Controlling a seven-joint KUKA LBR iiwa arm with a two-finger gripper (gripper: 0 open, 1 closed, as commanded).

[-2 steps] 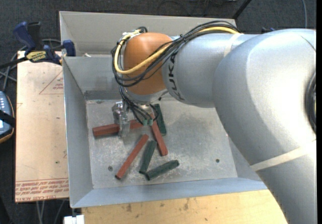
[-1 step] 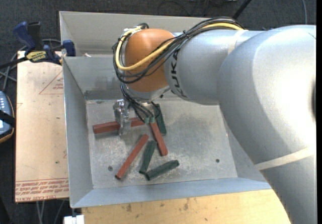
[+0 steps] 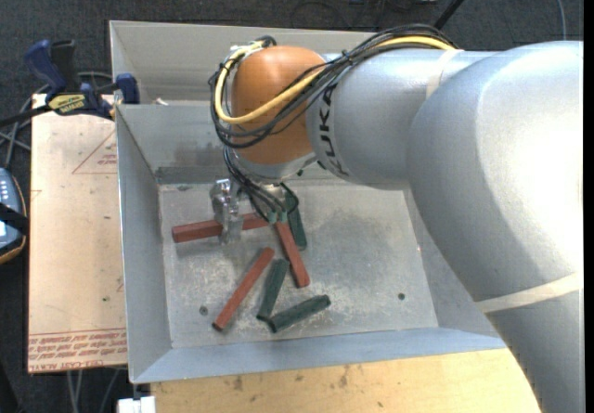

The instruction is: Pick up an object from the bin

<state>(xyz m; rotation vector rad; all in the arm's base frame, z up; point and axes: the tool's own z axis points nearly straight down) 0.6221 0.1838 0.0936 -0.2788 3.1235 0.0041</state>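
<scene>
My gripper (image 3: 251,219) hangs low over the back left of the bin floor and stands open. Its silvery left finger (image 3: 225,212) reaches down to a long red bar (image 3: 197,233) that lies crosswise, and touches or just crosses the bar's right part. The right finger is mostly hidden under the wrist, beside a dark green stick (image 3: 294,225). A red stick (image 3: 294,260) runs down to the right from under the gripper. The long red bar's right end shows between the fingers.
Nearer the front lie a slanted red stick (image 3: 243,289), a dark green stick (image 3: 272,288) beside it and another dark green one (image 3: 297,311). The arm and its orange cover hide the bin's back middle. The floor's right half is bare.
</scene>
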